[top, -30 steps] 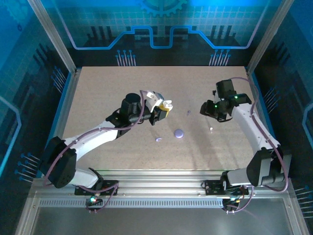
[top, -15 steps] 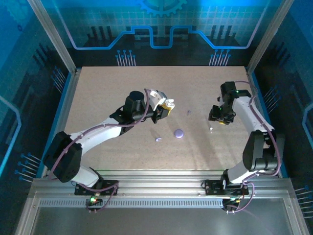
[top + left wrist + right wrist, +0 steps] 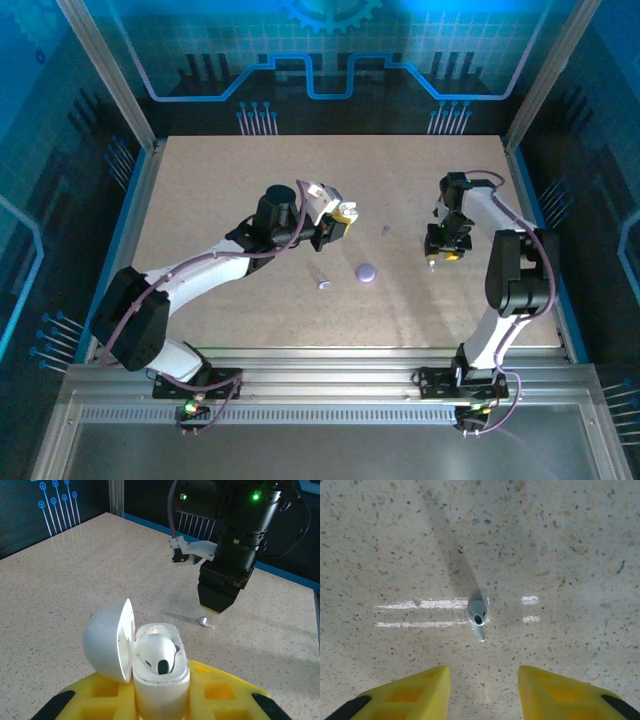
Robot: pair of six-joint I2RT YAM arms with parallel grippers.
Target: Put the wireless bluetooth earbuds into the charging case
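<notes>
**Right gripper (image 3: 443,250) brought down over loose earbud (image 3: 477,612)**

Its fingers are held parted, nothing grasped, near the table's (image 3: 220,190) right edge. Within the open charging case (image 3: 161,690), clenched by the left gripper (image 3: 343,213), a seated earbud (image 3: 156,652) is revealed by the left wrist view.

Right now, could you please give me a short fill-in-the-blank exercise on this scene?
The left gripper grips the charging case with its lid ____.
The case contains ____ seated earbud.
The right gripper hovers open over a loose earbud lying on the ____.
Missing words: open; one; table.
</notes>
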